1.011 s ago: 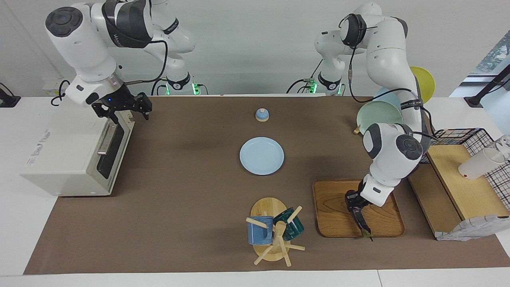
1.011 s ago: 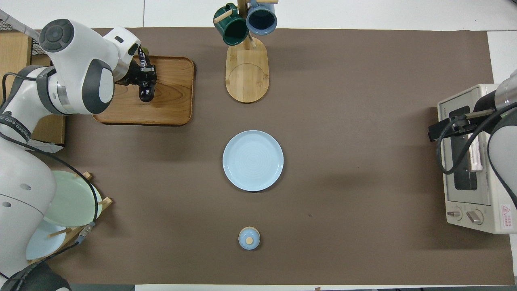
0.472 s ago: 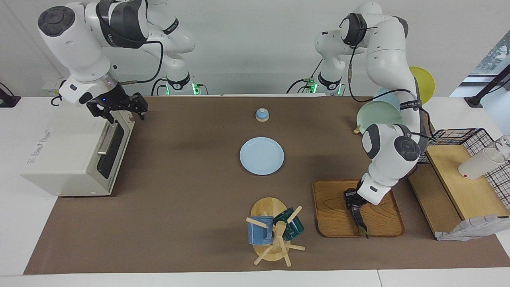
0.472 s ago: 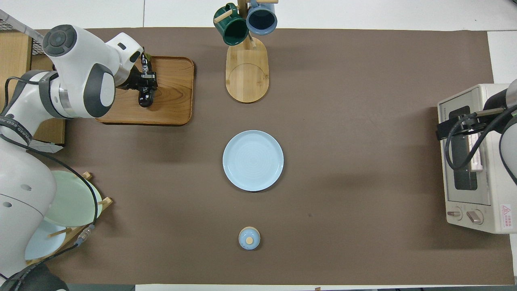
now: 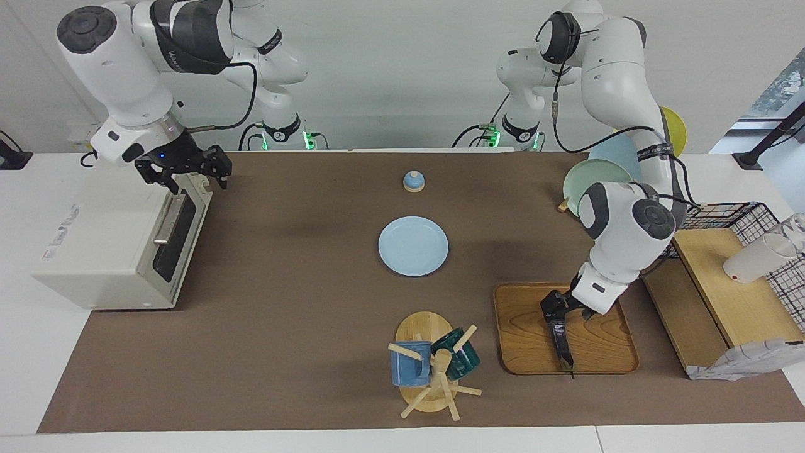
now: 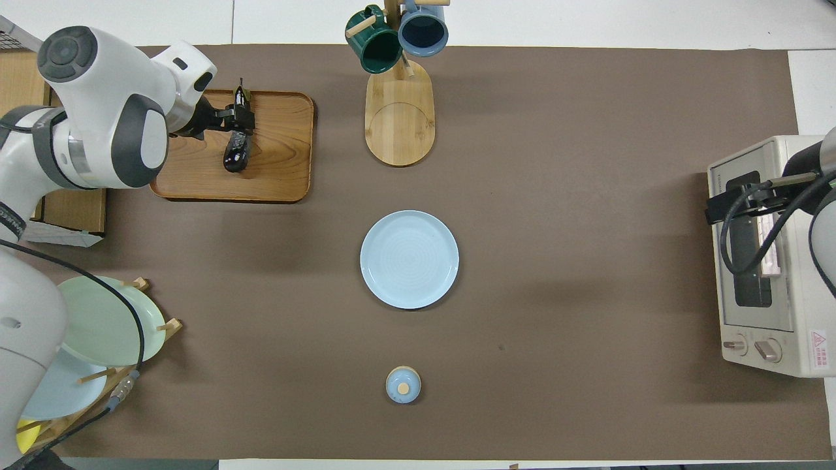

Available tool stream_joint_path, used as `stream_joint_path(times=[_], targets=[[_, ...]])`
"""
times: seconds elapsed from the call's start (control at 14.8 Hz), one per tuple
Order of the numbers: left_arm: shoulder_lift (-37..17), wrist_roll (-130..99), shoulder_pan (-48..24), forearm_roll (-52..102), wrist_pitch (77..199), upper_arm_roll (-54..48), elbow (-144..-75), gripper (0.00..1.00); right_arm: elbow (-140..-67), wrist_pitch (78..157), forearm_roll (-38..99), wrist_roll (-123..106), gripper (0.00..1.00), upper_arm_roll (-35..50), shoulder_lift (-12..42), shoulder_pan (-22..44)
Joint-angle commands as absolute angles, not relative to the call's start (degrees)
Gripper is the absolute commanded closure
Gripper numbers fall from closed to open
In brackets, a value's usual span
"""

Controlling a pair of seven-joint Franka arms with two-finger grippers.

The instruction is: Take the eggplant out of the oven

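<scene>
The eggplant (image 5: pixel 563 345) (image 6: pixel 236 149), dark and glossy, lies flat on the wooden tray (image 5: pixel 525 330) (image 6: pixel 281 163) at the left arm's end of the table. My left gripper (image 5: pixel 557 309) (image 6: pixel 232 117) hangs just over its middle, open, fingers on either side and not clamping it. The cream oven (image 5: pixel 94 245) (image 6: pixel 764 326) stands at the right arm's end with its dark glass door shut. My right gripper (image 5: pixel 198 181) (image 6: pixel 718 210) is open above the oven's top front corner, holding nothing.
A light blue plate (image 5: pixel 413 246) lies mid-table, with a small blue lidded pot (image 5: pixel 413 182) nearer the robots. A mug tree (image 5: pixel 434 365) with two mugs stands beside the tray. A plate rack (image 5: pixel 597 179) and a wooden shelf with a wire basket (image 5: pixel 729 283) fill the left arm's end.
My left gripper has opened, leaving the eggplant on the tray, and has lifted slightly. The right gripper has risen a little over the oven's top.
</scene>
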State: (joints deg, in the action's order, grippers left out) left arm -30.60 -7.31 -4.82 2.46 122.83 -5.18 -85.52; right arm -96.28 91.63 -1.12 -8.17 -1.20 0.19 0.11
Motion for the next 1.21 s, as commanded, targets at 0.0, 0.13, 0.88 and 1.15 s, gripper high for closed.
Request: stream_joint_path(times=[0.0,0.13,0.88,1.15], targets=[[-22.5,-9.4,-4.1,2.8,116.5,-5.3,-87.7,0.0,-96.0,90.9,-1.0,-7.3,0.0,-0.5,-0.4,0.1],[-18.5,-9.8,-4.4,2.6,112.1,-4.0,-87.3,0.0,-96.1,91.3,-1.0,-7.3,0.0,-0.5,-0.4,0.0],[0.9,-9.2,-4.5,2.5,90.3,-4.0,-95.4,0.0,-95.9,91.6,-1.0,-7.5,0.0,-0.5,-0.4,0.1],[4.2,-9.0,-5.4,1.8,90.8,-4.0,-101.1,0.0,-95.8,92.0,-1.0,-7.4,0.0,-0.4,-0.8,0.2]])
